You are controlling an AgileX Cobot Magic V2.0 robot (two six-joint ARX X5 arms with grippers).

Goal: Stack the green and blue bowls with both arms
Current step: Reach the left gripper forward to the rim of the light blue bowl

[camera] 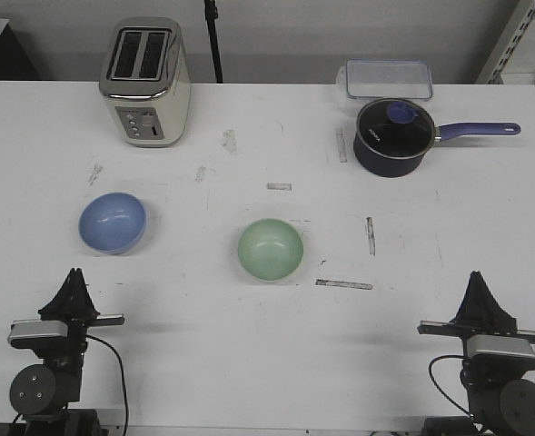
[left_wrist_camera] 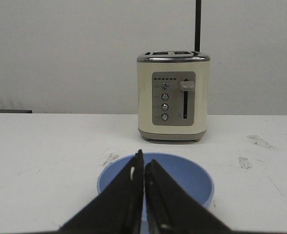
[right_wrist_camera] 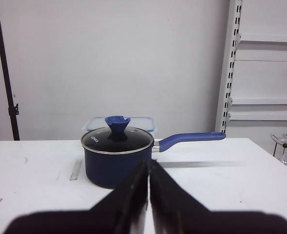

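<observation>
Bare bench (camera: 203,363) lies between the left gripper (camera: 74,277) at the near left corner and the blue bowl (camera: 113,222) just beyond it, and between the right gripper (camera: 477,279) at the near right corner and the green bowl (camera: 270,250) near the middle. The bowls sit well apart with open surface between them. Along the far edge stand a toaster (camera: 145,82) on the left, and a saucepan (camera: 392,136) with a clear lidded box (camera: 387,78) behind it on the right.

Blue bowl (camera: 112,222), green bowl (camera: 270,250), apart, upright.
</observation>
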